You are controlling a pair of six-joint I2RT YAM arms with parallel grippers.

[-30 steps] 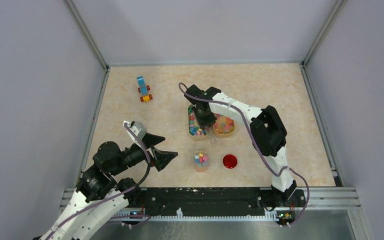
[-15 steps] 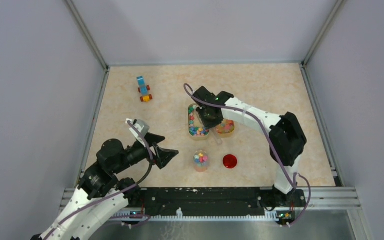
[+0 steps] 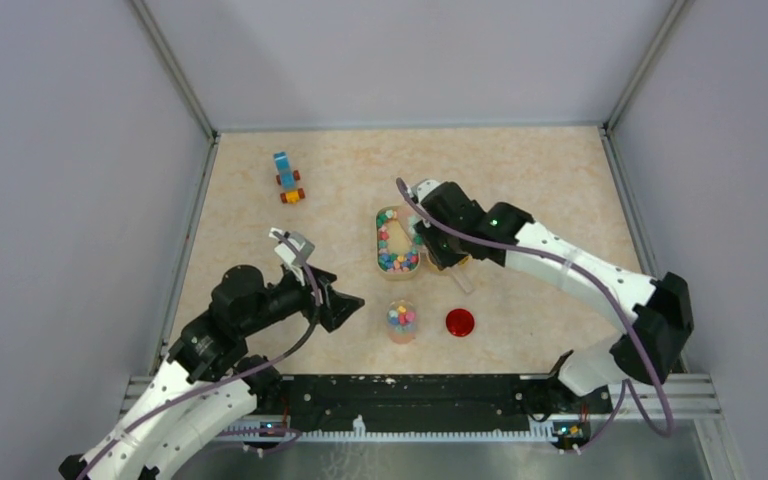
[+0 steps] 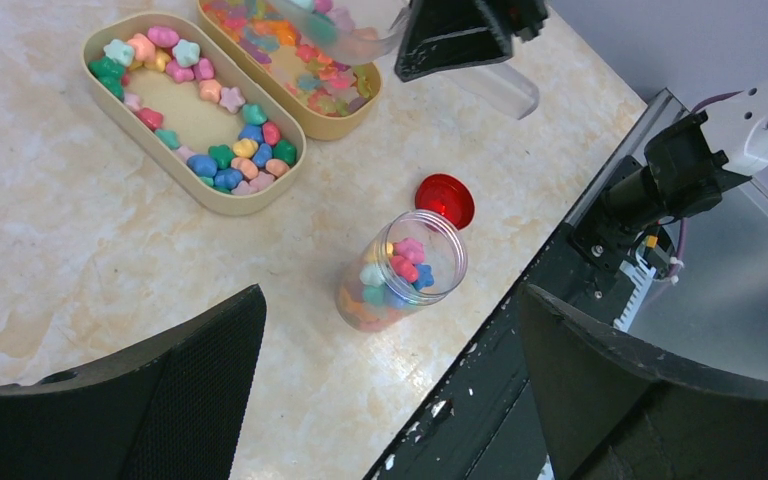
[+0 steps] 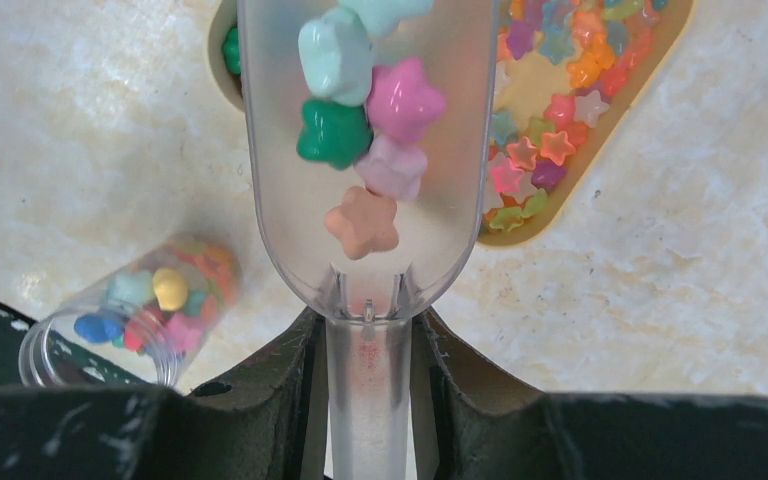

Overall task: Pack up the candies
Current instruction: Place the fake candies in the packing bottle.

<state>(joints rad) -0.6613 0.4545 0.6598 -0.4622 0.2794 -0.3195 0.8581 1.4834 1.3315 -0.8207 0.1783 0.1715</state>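
The candies are tiny multicoloured stars. Some lie in the left beige tray (image 3: pixel 387 262) (image 4: pixel 120 105), and more lie in the right tray (image 4: pixel 350 105) (image 5: pixel 600 150). My right gripper (image 3: pixel 441 246) (image 5: pixel 368 370) is shut on the handle of a clear scoop (image 5: pixel 370 230). The scoop carries several candies (image 5: pixel 365 100) above the trays' near end. A clear open jar (image 3: pixel 401 320) (image 4: pixel 405 272) (image 5: pixel 130 310), partly filled with candies, stands in front of the trays. My left gripper (image 3: pixel 345 305) (image 4: pixel 388 295) is open and empty, just left of the jar.
A round red lid (image 3: pixel 459 322) (image 4: pixel 445 198) lies right of the jar. A blue-and-orange toy block vehicle (image 3: pixel 288 177) stands at the far left. The black rail at the table's near edge (image 4: pixel 520 330) runs close in front of the jar.
My right gripper has drawn the scoop out of the left tray and moved up and slightly right with candies in it. My left gripper has barely moved.
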